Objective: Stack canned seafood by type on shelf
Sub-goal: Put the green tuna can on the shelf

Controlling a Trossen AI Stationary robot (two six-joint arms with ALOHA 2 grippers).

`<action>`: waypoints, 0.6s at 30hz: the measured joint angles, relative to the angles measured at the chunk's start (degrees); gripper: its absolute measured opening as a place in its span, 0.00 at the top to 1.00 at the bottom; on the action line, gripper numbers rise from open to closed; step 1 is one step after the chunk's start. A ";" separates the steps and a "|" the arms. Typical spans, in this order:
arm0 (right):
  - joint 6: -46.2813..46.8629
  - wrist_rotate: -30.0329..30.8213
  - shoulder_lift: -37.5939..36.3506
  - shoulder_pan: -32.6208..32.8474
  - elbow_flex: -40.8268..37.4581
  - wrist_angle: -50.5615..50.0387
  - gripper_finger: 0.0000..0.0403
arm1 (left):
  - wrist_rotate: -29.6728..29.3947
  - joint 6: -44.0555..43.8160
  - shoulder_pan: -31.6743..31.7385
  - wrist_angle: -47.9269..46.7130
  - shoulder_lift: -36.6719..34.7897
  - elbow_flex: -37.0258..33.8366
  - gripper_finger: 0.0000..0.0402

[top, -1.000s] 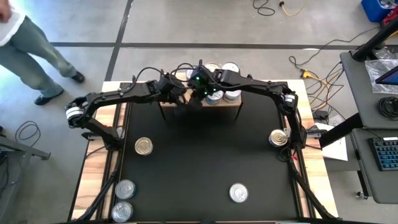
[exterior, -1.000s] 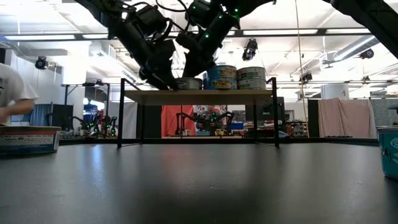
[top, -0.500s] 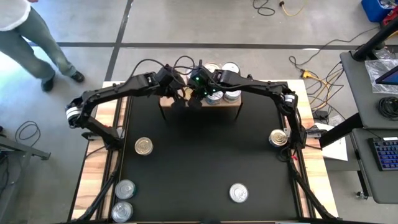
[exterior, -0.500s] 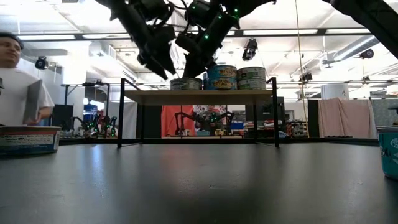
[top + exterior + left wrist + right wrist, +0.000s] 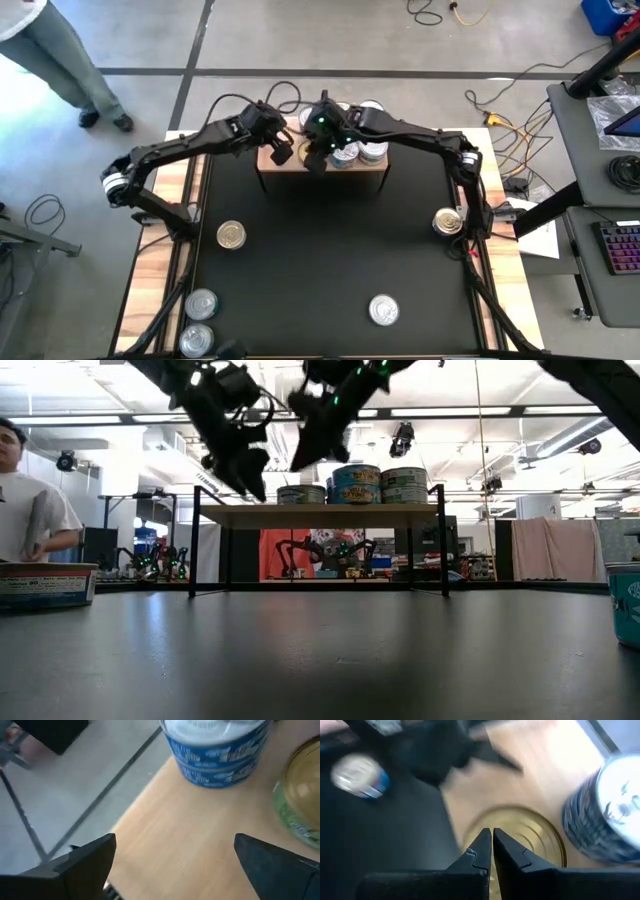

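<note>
The shelf [image 5: 372, 170] stands at the mat's far edge, a light-wood board [image 5: 250, 515] on thin black legs. On it sit a low gold-lidded can [image 5: 300, 494] and several stacks of cans [image 5: 355, 483] [image 5: 404, 485]. My left gripper [image 5: 175, 850] hovers open over the board's left end, a blue-labelled can [image 5: 215, 750] and the gold-lidded can [image 5: 300, 800] beyond its fingers. My right gripper [image 5: 492, 845] is shut and hangs above the gold-lidded can [image 5: 530, 835], clear of its lid in the low view [image 5: 305, 455].
Loose cans lie on the black mat: one left of centre [image 5: 231, 235], two at the near left corner [image 5: 201, 303] [image 5: 196, 339], one near the front [image 5: 383, 310], one at the right edge [image 5: 447, 221]. A person [image 5: 25, 510] stands beyond the table's left side.
My left gripper has drawn back from the gold-lidded can toward the table's left edge, risen a little and tipped, staying open. My right gripper has lifted off above that can, still shut. The can has stayed on the shelf. The person has walked along the far left.
</note>
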 joint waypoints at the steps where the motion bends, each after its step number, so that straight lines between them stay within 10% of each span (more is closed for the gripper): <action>1: 0.20 -0.96 -0.79 0.06 0.41 0.04 0.98 | 1.10 -0.48 0.37 0.77 0.00 -0.98 0.04; 8: 0.08 -2.86 -5.43 1.47 0.64 -0.19 0.98 | 12.36 -3.32 0.00 4.44 0.02 -5.45 0.06; 18: -2.34 3.76 -11.33 2.87 0.75 -14.01 0.98 | 14.09 -5.72 -1.22 9.47 0.04 -5.72 0.06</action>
